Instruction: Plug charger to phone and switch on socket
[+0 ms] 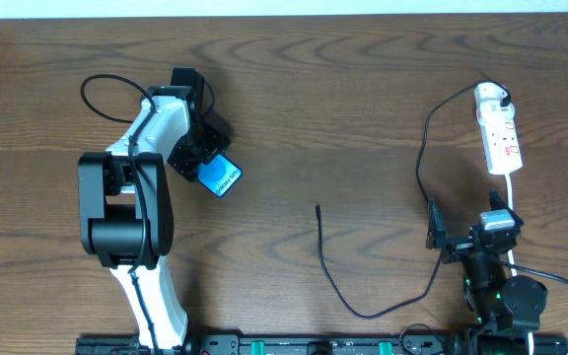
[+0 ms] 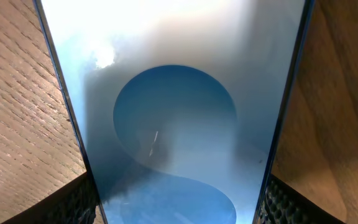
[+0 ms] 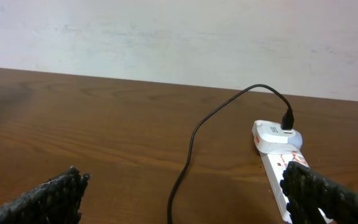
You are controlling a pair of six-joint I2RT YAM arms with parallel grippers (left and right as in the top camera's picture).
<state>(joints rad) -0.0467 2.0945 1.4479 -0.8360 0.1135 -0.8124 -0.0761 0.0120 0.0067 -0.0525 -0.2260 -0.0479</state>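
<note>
Dark wood worktop [image 1: 294,108] runs back to a pale wall [image 3: 166,37]. Toward its left edge, the left fingers [image 2: 82,202] clasp the phone [image 1: 222,177] by its long sides, blue screen facing up. The charger [image 1: 325,266] lies loose across the middle, its plug tip well apart from the phone. Its white adapter [image 1: 491,96] sits on the socket [image 1: 506,146] near the far right corner. By the near right edge, the right fingers [image 3: 48,196] stand wide, holding nothing.

Most of phone [image 1: 223,179] under left claw [image 1: 199,162]
</note>
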